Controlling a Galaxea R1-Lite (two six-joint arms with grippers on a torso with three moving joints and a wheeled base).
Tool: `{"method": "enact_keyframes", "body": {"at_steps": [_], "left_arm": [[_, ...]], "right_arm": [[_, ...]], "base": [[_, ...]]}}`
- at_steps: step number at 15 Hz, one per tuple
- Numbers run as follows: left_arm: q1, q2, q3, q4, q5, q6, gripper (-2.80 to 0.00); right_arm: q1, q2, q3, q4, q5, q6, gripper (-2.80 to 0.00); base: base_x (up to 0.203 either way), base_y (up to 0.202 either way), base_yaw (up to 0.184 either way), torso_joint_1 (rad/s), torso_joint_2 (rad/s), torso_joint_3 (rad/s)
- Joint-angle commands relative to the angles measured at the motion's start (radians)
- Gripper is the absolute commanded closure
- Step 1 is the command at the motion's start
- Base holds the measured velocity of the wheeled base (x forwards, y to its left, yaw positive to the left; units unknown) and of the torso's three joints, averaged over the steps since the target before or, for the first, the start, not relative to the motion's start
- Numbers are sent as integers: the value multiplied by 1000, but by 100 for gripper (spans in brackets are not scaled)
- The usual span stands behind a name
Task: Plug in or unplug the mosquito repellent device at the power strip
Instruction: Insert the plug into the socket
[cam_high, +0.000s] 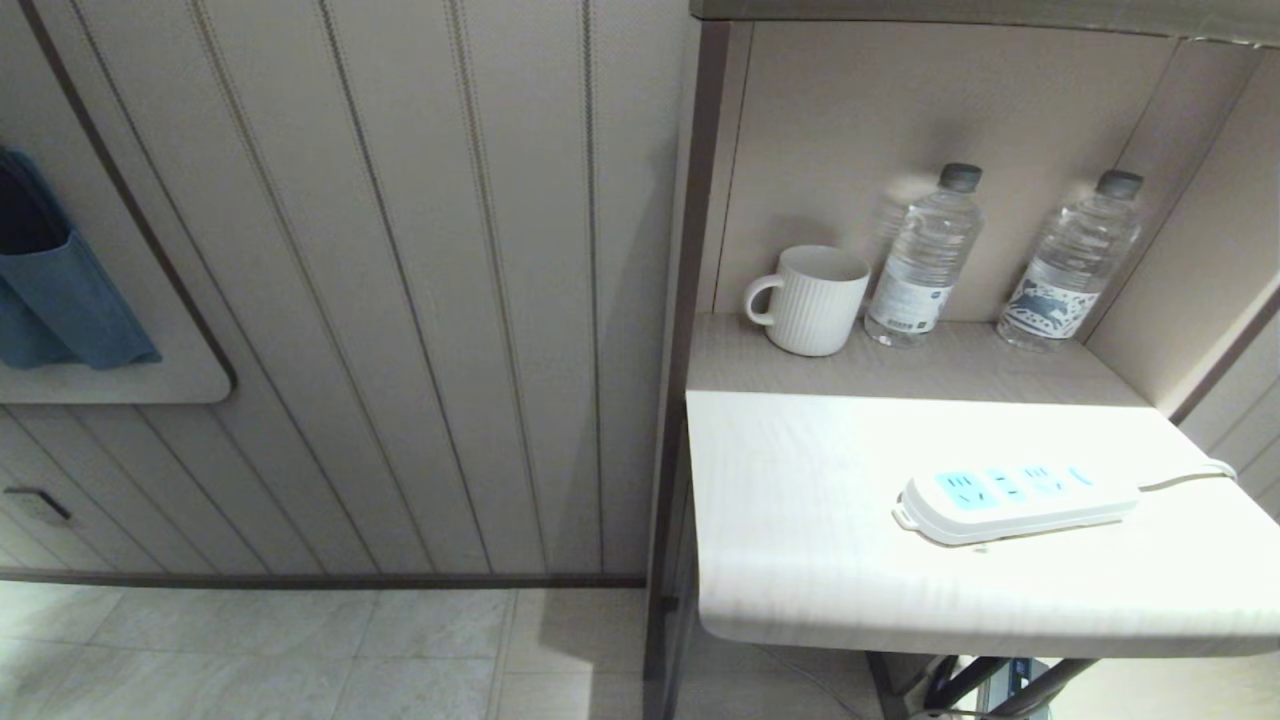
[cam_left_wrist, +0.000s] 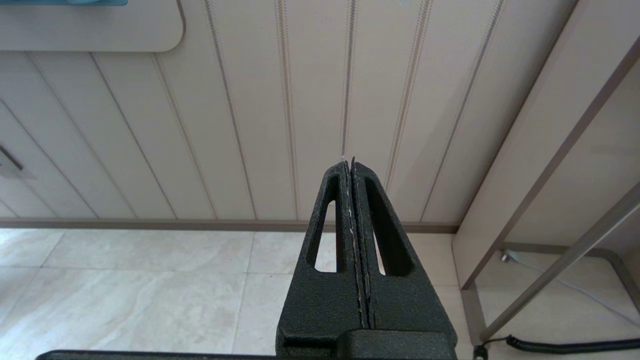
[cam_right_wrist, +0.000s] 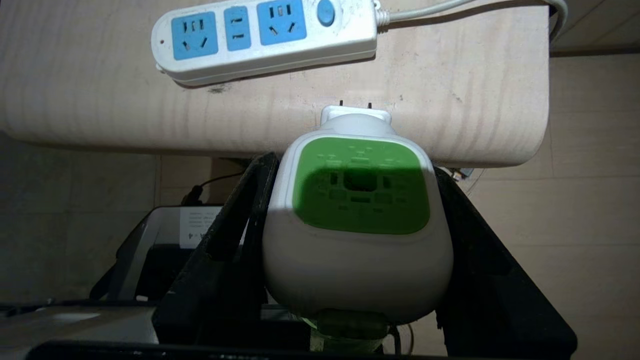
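Pale wood-grain table (cam_high: 800, 520) against panelled wall (cam_high: 400, 300); left fingers (cam_left_wrist: 352, 200) together, right fingers (cam_right_wrist: 225, 240) around mosquito repellent device (cam_right_wrist: 357, 225).

mosquito repellent device (cam_right_wrist: 357, 220) bottle mostly hidden below its head, blue pouch (cam_high: 60, 280) cut off by edge

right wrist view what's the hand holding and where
The right hand grips the small white plastic plug-in device with a green patch by its two sides, prongs free.

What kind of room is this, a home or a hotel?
Probably a hotel-style room: a panelled wall, a shelf nook holding a white mug and two water bottles, and a power strip on the side table.
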Motion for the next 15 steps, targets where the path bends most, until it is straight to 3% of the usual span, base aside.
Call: {"method": "enact_keyframes", "body": {"at_steps": [1, 3, 7, 9, 15], "left_arm": [[0, -1, 1, 0, 0, 0, 0], [0, -1, 0, 0, 0, 0, 0], [0, -1, 0, 0, 0, 0, 0], [0, -1, 0, 0, 0, 0, 0], [0, -1, 1, 0, 0, 0, 0]], "right_arm": [[8, 69, -40, 35, 1, -4, 0], [18, 98, -80, 75, 0, -20, 0], [27, 190, -265, 338, 6, -119, 0], [78, 237, -327, 406, 7, -125, 0], [109, 321, -361, 413, 0, -132, 0]], "base": [[0, 0, 0, 0, 0, 0], [0, 0, 0, 0, 0, 0], [0, 0, 0, 0, 0, 0], [0, 0, 0, 0, 0, 0], [0, 0, 0, 0, 0, 0]]}}
